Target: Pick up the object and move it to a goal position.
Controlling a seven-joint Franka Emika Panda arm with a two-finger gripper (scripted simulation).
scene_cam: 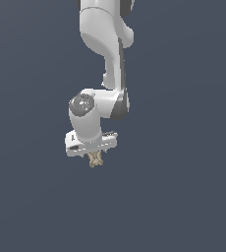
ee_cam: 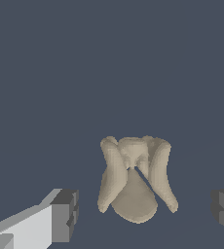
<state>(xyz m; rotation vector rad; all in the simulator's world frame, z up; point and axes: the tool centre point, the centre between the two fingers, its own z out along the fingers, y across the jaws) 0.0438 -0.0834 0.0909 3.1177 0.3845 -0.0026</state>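
Note:
The object (scene_cam: pixel 95 160) is a tiny tan-beige knobbly thing, just below the white gripper (scene_cam: pixel 96 154) in the exterior view. In the wrist view the object (ee_cam: pixel 133 187) sits between the two dark finger pads (ee_cam: pixel 66 215) of the gripper (ee_cam: pixel 145 214). There is a clear gap on each side of it. The gripper is open and straddles the object without touching it. In the exterior view the fingers are mostly hidden behind the hand and the object.
The white arm (scene_cam: pixel 105 44) comes down from the top of the exterior view. A plain dark blue-grey surface (scene_cam: pixel 183 197) fills the rest of both views.

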